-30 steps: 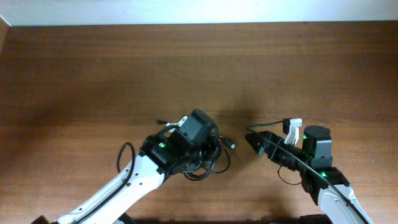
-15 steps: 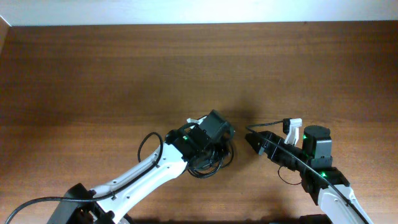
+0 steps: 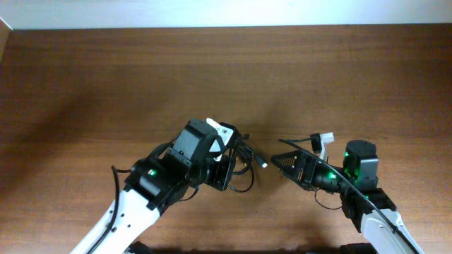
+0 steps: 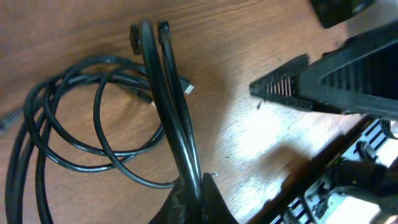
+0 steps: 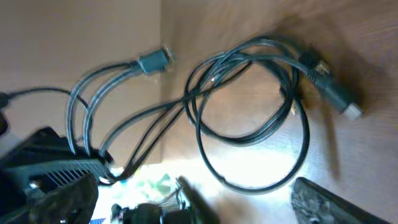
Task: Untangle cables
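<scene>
The cables (image 3: 247, 185) lie as one dark looped bundle at the table's middle front. My left gripper (image 3: 227, 169) is shut on a doubled strand of them. In the left wrist view the gripper (image 4: 194, 190) pinches that strand (image 4: 168, 112), and the other loops (image 4: 68, 124) lie slack on the wood to the left. My right gripper (image 3: 281, 159) is open and empty just right of the bundle, pointing at it. In the right wrist view the loops (image 5: 273, 134) lie ahead of its spread fingers (image 5: 336, 202), with plug ends at top left (image 5: 152, 61) and top right (image 5: 339, 102).
A brown wooden table (image 3: 106, 85) carries everything. A pale wall strip (image 3: 226, 13) runs along the far edge. The right gripper's ridged finger (image 4: 323, 81) shows close in the left wrist view. The left gripper (image 5: 56, 165) shows at lower left in the right wrist view.
My left gripper has turned and risen a little, keeping the pinched strand in it, and the bundle lies about where it was. My right gripper has tilted a little and stays beside the bundle.
</scene>
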You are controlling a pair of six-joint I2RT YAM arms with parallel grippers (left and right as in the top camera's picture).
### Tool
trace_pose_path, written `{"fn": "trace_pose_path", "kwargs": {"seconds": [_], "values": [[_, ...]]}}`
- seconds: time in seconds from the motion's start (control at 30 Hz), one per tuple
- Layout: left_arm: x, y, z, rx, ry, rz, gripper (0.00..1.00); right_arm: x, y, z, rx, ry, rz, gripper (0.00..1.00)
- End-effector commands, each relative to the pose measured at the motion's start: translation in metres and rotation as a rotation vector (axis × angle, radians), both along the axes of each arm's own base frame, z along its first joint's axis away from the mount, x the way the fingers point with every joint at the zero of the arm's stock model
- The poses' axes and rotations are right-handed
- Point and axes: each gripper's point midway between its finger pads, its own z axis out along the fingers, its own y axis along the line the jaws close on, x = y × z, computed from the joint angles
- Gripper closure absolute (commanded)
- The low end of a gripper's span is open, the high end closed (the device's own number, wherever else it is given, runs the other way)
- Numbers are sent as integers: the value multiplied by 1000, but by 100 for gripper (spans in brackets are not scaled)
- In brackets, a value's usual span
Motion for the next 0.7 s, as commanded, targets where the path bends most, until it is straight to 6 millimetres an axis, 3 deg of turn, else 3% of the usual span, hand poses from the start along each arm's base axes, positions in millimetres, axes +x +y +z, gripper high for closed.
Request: {"fn": "trace_pose_path", "kwargs": {"seconds": [0.0, 0.1, 0.17, 0.27, 0.4, 0.43, 0.5, 0.57, 0.6, 0.63, 0.67], "values": [[0, 0, 35, -44, -151, -73, 100, -20, 17, -1, 14, 44, 103, 9], [0, 0, 69, -192, -166, 53, 100, -24, 36, -28, -120, 89, 80, 9], [-2, 1, 84, -265, -156, 115, 100, -23, 42, -39, -141, 214, -7, 8], [4, -3, 123, -436, -192, 193, 100, -25, 52, -47, -89, 466, -156, 8], [6, -4, 130, -549, -76, 313, 100, -14, 87, -36, 93, 676, -369, 9], [7, -5, 133, -568, -71, 322, 100, -11, 97, -32, 157, 734, -409, 14], [10, -7, 145, -605, -108, 312, 100, -3, 112, -21, 233, 697, -410, 46], [12, -8, 152, -626, -133, 306, 100, 13, 96, -45, 126, 586, -478, 96], [13, -7, 150, -609, -145, 299, 100, 19, 90, -47, 75, 493, -462, 96], [13, -2, 145, -541, -209, 267, 100, 33, 75, -44, -39, 264, -412, 96], [18, 14, 135, -457, -248, 304, 100, 40, 64, -41, -76, 195, -399, 96]]}}
